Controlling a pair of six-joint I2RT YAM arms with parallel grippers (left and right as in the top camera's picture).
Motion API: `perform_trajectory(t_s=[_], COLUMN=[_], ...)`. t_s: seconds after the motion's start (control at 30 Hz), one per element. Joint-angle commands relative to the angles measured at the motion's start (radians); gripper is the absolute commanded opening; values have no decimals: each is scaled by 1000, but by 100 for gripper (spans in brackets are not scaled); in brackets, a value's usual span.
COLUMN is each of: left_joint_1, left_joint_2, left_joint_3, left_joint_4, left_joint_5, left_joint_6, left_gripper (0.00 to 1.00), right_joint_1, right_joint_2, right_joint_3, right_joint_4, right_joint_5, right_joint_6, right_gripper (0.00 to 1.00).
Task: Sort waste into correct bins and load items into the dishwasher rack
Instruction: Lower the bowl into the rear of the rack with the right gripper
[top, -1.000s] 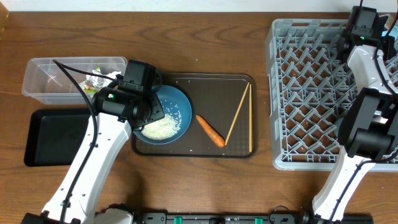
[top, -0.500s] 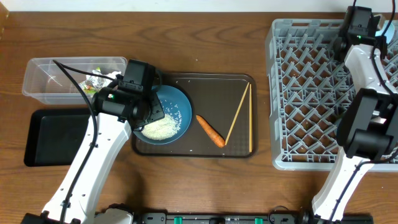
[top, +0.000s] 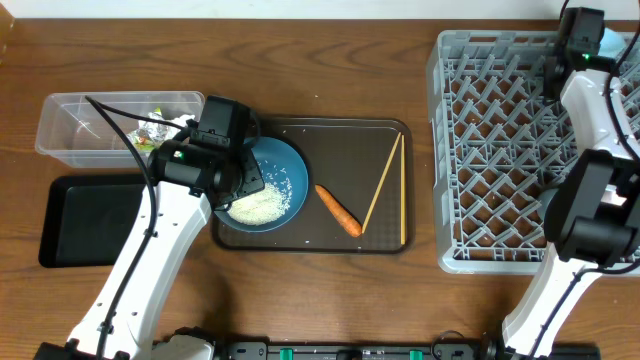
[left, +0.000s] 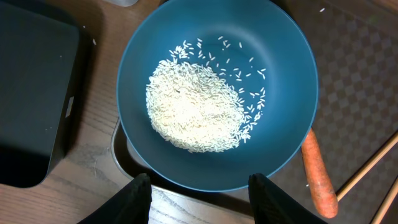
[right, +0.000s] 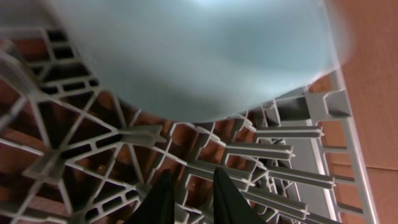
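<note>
— What is changed just now?

— The right gripper (right: 189, 193) is not shut tight any more. A small gap is now seen between its fingers, and nothing is held in it. It is also moved a bit to the left, at the far right corner of the dishwasher rack (top: 500, 150).

— Where is the thing that is being put away?

— A pale blue dish (right: 199, 56) is seen close by, right over the rack's pegs. It is too blurred to be called a cup or a bowl. It is most likely let go, so it can be counted as loaded.

— And on the left?

— Nothing is changed there. The left gripper (left: 202, 196) is kept half open at the near rim of the blue bowl (left: 280, 74), and nothing is pinched. The rice (left: 193, 109) is still inside. The carrot (top: 338, 210) and chopsticks (top: 385, 185) are still left on the brown tray (top: 340, 150), so sorting is far from done.
</note>
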Motion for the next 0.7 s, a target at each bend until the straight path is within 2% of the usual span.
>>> perform_trajectory(t_s=[0.0,0.07,0.2,0.37,0.53,0.67], left_joint_1=[3,3,3,3,3,3], left_joint_2=[-7,-7,-7,-7,-7,-7], left_joint_3=[-5,-5,-5,-5,-5,-5], left_joint_4=[-3,-3,-3,-3,-3,-3], left_joint_5=[-5,-5,-5,-5,-5,-5], left_joint_6=[-9,-8,-8,-8,-8,-8], left_gripper=[52,52,51,52,51,52], right_joint_1=[-14,-14,-31,-108,-191,-231], right_joint_2=[-80,-109,-170,-192,-165,-138], right_joint_3=[-4,-4,-4,-4,-4,-4], right_joint_4=[5,10,39,48,72,130], right_joint_5=[-26,-52,-195,-337,-452,-499], right_joint_6=[24,24,60,249,351,394], right_gripper=[16,20,36,39,40,51])
